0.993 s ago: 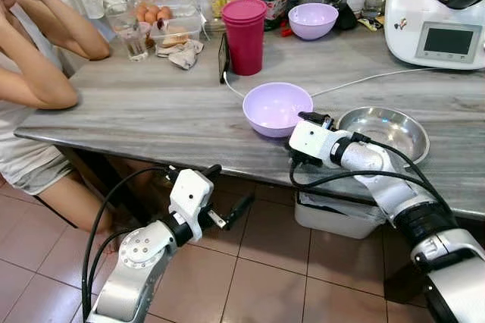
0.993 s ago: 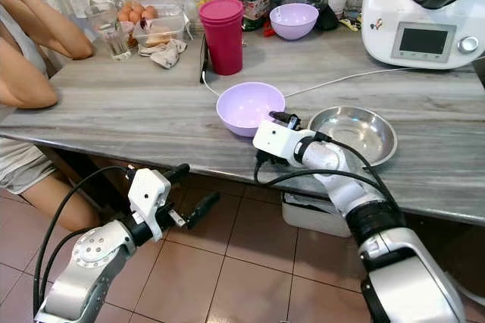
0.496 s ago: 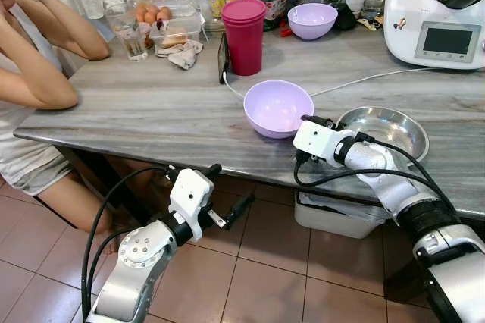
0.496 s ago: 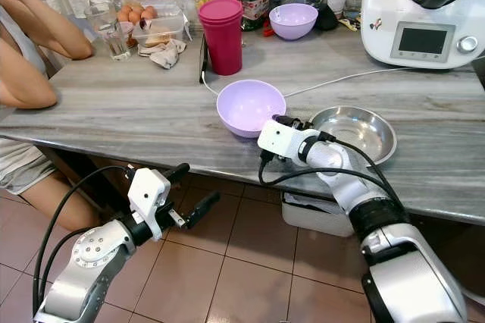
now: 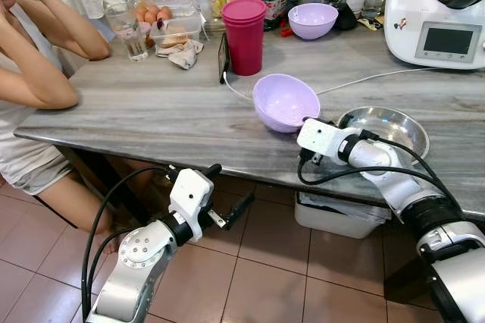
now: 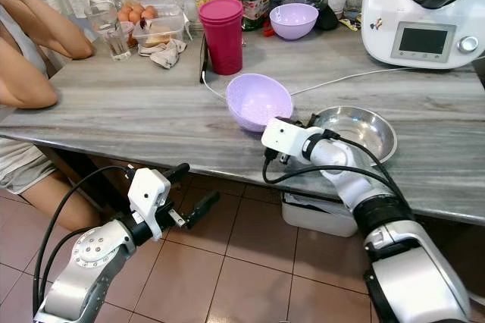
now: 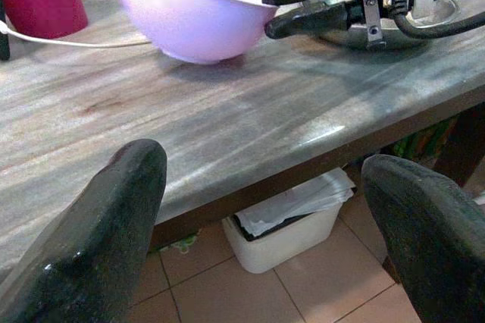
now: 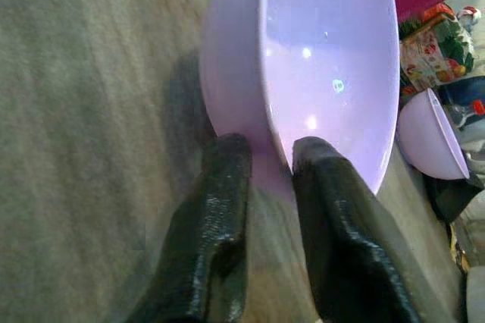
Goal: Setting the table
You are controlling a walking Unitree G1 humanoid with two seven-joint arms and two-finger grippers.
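The right gripper (image 8: 261, 158) is closed on the rim of the near lilac bowl (image 5: 286, 101), one black finger outside the wall and one inside; it pinches at the bowl's 5 o'clock edge as I stand looking at the table; the bowl is tipped, the far side raised and the opening turned toward the robot, while its underside seems to rest on the grey table (image 5: 151, 114); whether it is fully lifted I cannot tell. The steel bowl (image 5: 386, 130) sits just beside it at 3 o'clock, near the table's front edge; a white cable (image 5: 364, 78) runs behind both toward the kitchen machine (image 5: 436, 8) at 1 o'clock.

The left gripper (image 5: 226, 195) is held just off the table's front edge, at about 7 o'clock from the bowl, its fingers spread apart and holding nothing; from its wrist camera one sees the bowl's underside and the right gripper at the rim.

A person (image 5: 34, 73) sits at the 9 o'clock end of the table with elbows on it; before this person the table top is bare. At 12 o'clock stand a magenta tumbler (image 5: 245, 35), a second lilac bowl (image 5: 313, 20), a glass (image 5: 130, 31) and a box of eggs (image 5: 163, 20), all crowded at the back.

In my judgement the task is at an early stage; one bowl is in the grasp but not yet placed at a seat; the steel bowl, the second lilac bowl and the tumbler seem not yet laid out.
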